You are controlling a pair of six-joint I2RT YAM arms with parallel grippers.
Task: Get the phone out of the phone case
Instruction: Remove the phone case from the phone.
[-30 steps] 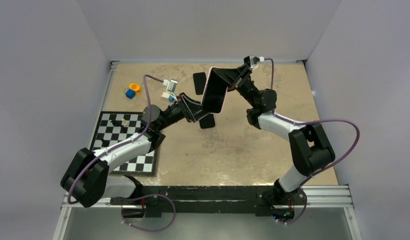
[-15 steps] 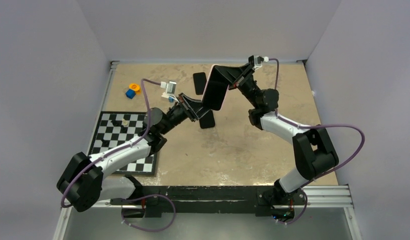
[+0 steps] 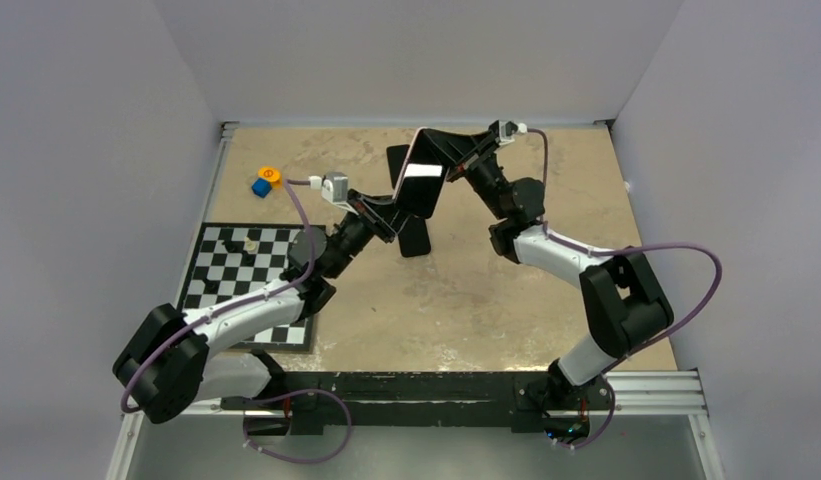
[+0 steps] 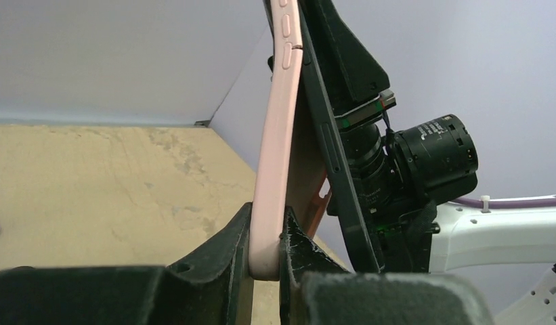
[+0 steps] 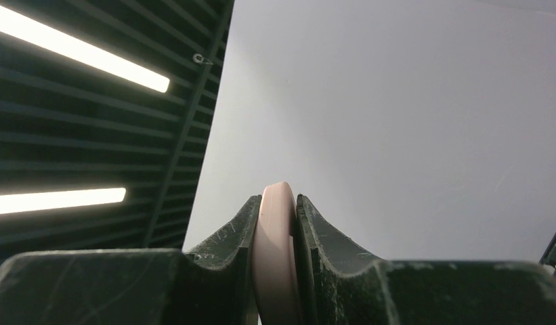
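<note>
Left tool (image 4: 265, 237) clamps pink phone case (image 4: 275, 156) edge | right tool (image 5: 276, 223) pinches opposite end, aloft | advice: anchor one end, peel rim off phone (image 3: 422, 190) slowly

Two white-shelled arms (image 3: 248, 303) with bulky black joints carry a purple cable (image 3: 701, 290) apiece. Scuffed, dusty black fingers (image 5: 224, 240) taper to straight tips.

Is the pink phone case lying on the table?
No, the left gripper and right gripper hold the phone case above the table.
</note>
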